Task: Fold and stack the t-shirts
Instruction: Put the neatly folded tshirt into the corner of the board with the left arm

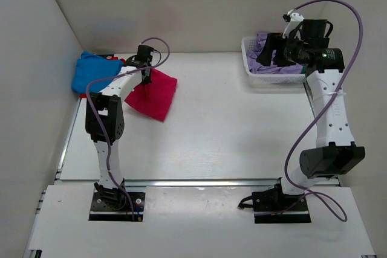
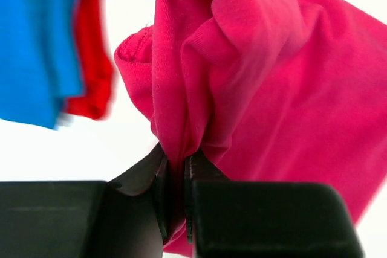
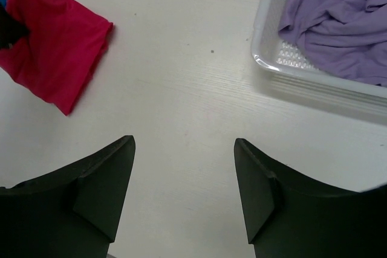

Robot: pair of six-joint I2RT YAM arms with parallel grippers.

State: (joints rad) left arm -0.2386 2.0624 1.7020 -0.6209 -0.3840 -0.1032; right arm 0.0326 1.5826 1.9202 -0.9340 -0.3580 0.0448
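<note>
At the far left corner of the white desk (image 1: 230,125), a bright blue shirt (image 1: 91,74) lay in a stack on top of a red shirt (image 2: 91,58), of which only an edge showed beside the blue. Just to their right, the left pincer (image 1: 145,83) was clamped on a bunched fold of a crimson-pink shirt (image 1: 156,96). The left wrist view showed the two black fingers (image 2: 202,209) pressed nearly together with the cloth squeezed between them. The gathered part of the crimson-pink shirt rose from that grip, and the rest of it spread over the desk to the right of the arm. It lay close to the blue and red stack; whether it touched them could not be told.

The middle of the desk lay between the two arms. At the far right, the right pincer (image 3: 183,143) hung above the desk beside a white plastic basket (image 3: 266,46), its fingers spread wide and holding nothing. A lavender shirt (image 3: 344,22) lay crumpled inside the basket, filling most of what showed of it. From above, the right arm's wrist partly covered the basket and the shirt in it.
</note>
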